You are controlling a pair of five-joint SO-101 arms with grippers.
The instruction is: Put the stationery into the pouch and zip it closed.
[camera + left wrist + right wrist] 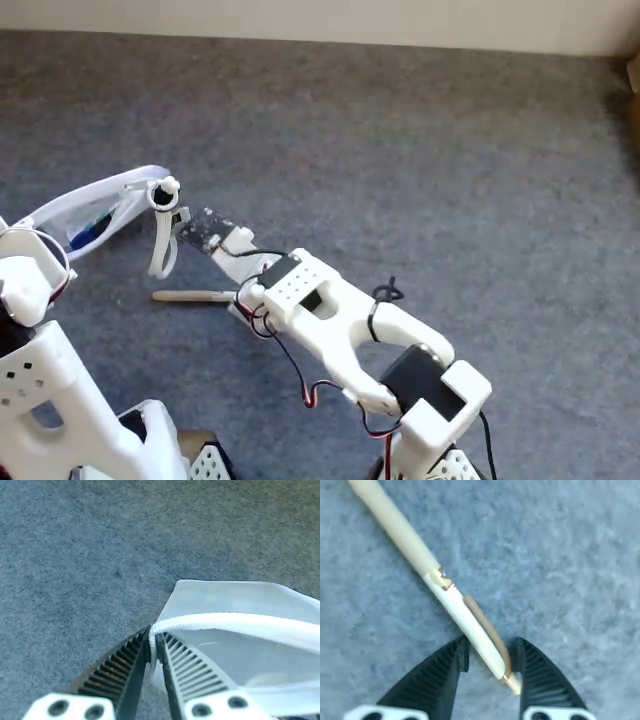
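A cream pen [420, 562] with a tan clip lies slantwise on the grey carpet. My right gripper [490, 649] is closing on its clip end, one dark ribbed finger on each side. From above, the pen [193, 296] sticks out leftward from under the right arm [310, 300]. The translucent white pouch [95, 205] lies at the left with a blue item [88, 233] inside. My left gripper [152, 636] is shut on the pouch [240, 630] at a corner of its white rim.
A white curved piece with a round knob [162, 228] stands at the pouch's right end, close to the right arm's camera board [205, 232]. Open grey carpet [450, 150] stretches to the right and back, up to a pale wall.
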